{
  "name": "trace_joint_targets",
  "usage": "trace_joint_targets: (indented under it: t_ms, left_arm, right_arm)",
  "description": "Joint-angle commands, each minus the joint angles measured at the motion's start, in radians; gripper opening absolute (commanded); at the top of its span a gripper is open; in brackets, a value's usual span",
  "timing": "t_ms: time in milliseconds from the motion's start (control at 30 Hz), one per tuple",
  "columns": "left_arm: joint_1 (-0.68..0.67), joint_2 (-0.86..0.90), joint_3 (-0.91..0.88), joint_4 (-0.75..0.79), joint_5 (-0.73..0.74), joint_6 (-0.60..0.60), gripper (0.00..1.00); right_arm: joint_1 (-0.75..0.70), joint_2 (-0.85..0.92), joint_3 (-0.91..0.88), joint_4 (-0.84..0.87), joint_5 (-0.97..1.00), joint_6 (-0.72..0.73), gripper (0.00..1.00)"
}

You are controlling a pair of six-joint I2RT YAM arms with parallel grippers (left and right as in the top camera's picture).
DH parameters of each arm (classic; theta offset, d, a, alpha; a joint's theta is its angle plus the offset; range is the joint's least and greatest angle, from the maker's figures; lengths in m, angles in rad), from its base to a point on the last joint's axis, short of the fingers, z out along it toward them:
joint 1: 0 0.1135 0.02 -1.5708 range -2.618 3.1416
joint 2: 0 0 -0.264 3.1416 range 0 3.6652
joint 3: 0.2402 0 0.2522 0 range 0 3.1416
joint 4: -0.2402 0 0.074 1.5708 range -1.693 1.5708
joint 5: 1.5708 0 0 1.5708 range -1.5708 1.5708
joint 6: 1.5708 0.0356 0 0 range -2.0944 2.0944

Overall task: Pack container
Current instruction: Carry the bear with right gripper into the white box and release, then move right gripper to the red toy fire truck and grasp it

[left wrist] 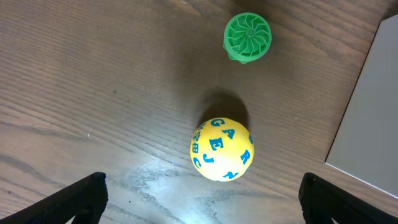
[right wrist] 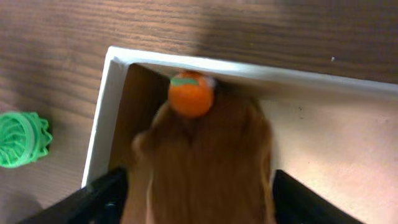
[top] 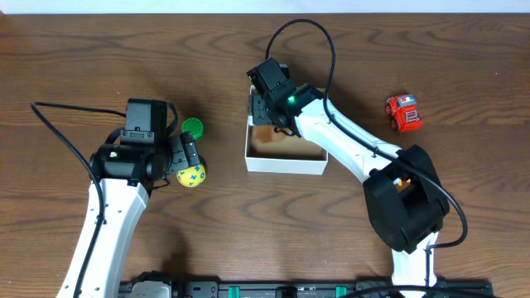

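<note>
Right arm: you're reaching it from the near right side of the table across to the container, with the wrist tipping down over the box's far-left corner.
Right end effector: the fingers are standing well apart and a blurred brown furry toy is filling the gap. I cannot tell whether they are pressing on it.
Left arm: you're stretching it up the left side, with the wrist bending in toward the middle.
Left end effector: it's gaping wide and gripping nothing. The yellow ball with blue letters is sitting on the table below the fingers, touching neither.
Container's look: thin white walls and a tan inside. The furry toy is lying in its left part, with its orange knob nudging the far wall.
Container's place: it's sitting mid-table, to the right of the ball.
Container's heading: the mouth is facing straight up and the walls are running nearly square with the table's edges. The arm is covering the far wall, so I cannot tell a long axis.
Outside the box: the green ridged disc is lying just beyond the ball, and the red toy car is sitting well off to the right.
</note>
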Motion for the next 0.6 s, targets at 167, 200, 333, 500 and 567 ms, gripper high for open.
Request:
trace_joint_targets:
  t_ms: [167, 200, 333, 500, 567]
  left_arm:
    - [0.005, 0.003, 0.019, -0.003, -0.011, 0.009, 0.98]
    - [0.005, 0.003, 0.019, -0.003, -0.011, 0.009, 0.98]
    - [0.005, 0.003, 0.019, -0.003, -0.011, 0.009, 0.98]
    - [0.005, 0.003, 0.019, -0.003, -0.011, 0.009, 0.98]
    - [0.005, 0.003, 0.019, -0.003, -0.011, 0.009, 0.98]
  right_arm:
    - [-0.099, -0.231, 0.011, -0.108, 0.048, -0.139, 0.80]
    - [-0.122, -0.267, 0.011, -0.139, 0.072, -0.137, 0.81]
    - [-0.243, -0.369, 0.011, -0.249, 0.181, -0.109, 0.89]
    - [-0.463, -0.380, 0.008, -0.340, 0.193, -0.145, 0.99]
    - [-0.544, -0.353, -0.007, -0.349, 0.178, -0.199, 0.99]
